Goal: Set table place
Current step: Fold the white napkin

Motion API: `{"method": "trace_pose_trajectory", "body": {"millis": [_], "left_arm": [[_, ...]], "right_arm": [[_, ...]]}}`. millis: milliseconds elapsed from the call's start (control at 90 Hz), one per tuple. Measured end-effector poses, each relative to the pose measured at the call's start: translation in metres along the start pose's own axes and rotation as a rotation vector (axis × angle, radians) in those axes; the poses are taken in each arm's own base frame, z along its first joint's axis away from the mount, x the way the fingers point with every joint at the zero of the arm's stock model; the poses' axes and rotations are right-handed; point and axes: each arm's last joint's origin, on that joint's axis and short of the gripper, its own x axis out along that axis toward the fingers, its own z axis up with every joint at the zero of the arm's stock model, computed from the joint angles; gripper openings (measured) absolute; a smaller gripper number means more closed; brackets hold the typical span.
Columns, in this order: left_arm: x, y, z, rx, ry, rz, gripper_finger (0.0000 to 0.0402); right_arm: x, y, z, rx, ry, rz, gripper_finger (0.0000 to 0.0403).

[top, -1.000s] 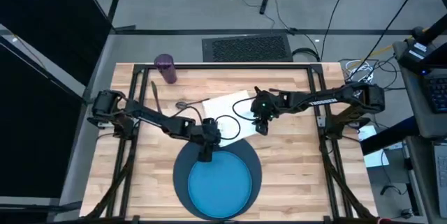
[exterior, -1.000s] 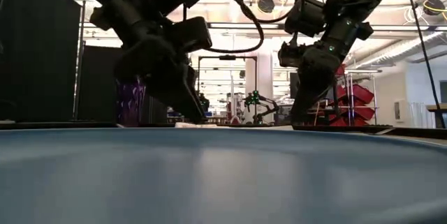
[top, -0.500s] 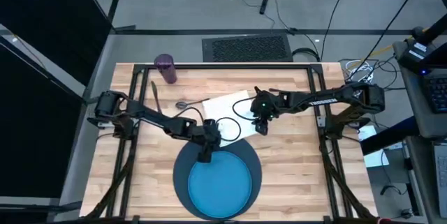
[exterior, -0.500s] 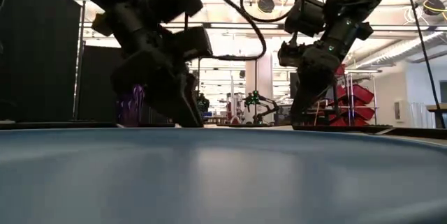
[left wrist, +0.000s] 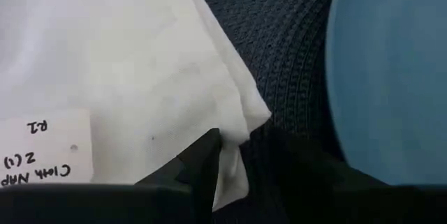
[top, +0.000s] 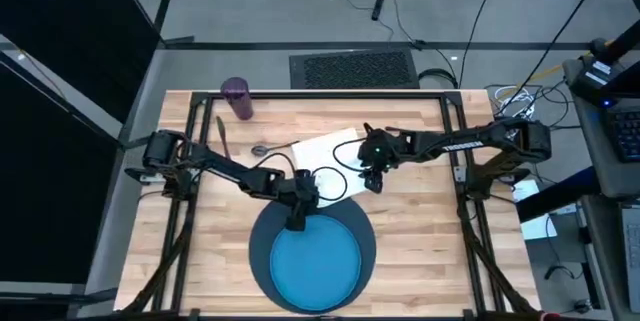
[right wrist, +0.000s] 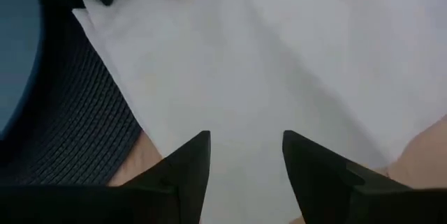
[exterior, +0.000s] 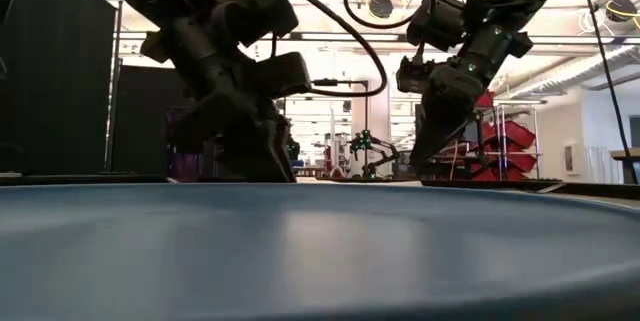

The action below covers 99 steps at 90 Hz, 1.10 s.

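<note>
the left gripper (left wrist: 234,155) is open around a corner of the white napkin (top: 325,151) at the mat's (top: 262,241) 12 o'clock rim. the right gripper (right wrist: 244,158) hovers over the napkin, fingers apart, on the bench (top: 420,231).

You have the large rectangular light wood butcher-block table (top: 420,231) with thin black frame bars. At its near middle lies the big dark slate-blue round woven mat (top: 262,251), flat, with the smaller bright blue round plate (top: 316,266) resting on top of it. Just beyond the mat, the white cloth napkin (top: 322,149) lies spread and slightly askew; 1 corner overlaps the mat's far edge, and a small handwritten label sits on it. Left of the napkin you see slim metal cutlery (top: 222,137), which type you cannot tell. The small purple cup (top: 237,98) stands upright at the far-left corner.
</note>
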Motion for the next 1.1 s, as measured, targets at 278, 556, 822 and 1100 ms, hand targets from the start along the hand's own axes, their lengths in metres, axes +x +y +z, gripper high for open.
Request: {"method": "trace_pose_trajectory", "body": {"millis": [278,556,822,1100], "left_arm": [[0.000,0.001,0.001,-0.001,-0.001,0.008,0.0089],[0.000,0.001,0.002,-0.002,-0.003,0.009,0.0010],[-0.003,0.003,0.004,-0.002,-0.012,0.062,0.0000],[-0.007,0.004,0.018,0.005,-0.015,0.063,0.0000]], "right_arm": [[0.000,0.000,0.000,0.000,0.000,0.000,0.0167],[0.000,0.000,0.000,-0.001,0.000,0.001,0.0167],[0.000,0.000,0.000,0.000,0.001,0.001,0.0167],[0.000,0.000,0.000,0.000,0.002,0.001,0.0167]]}}
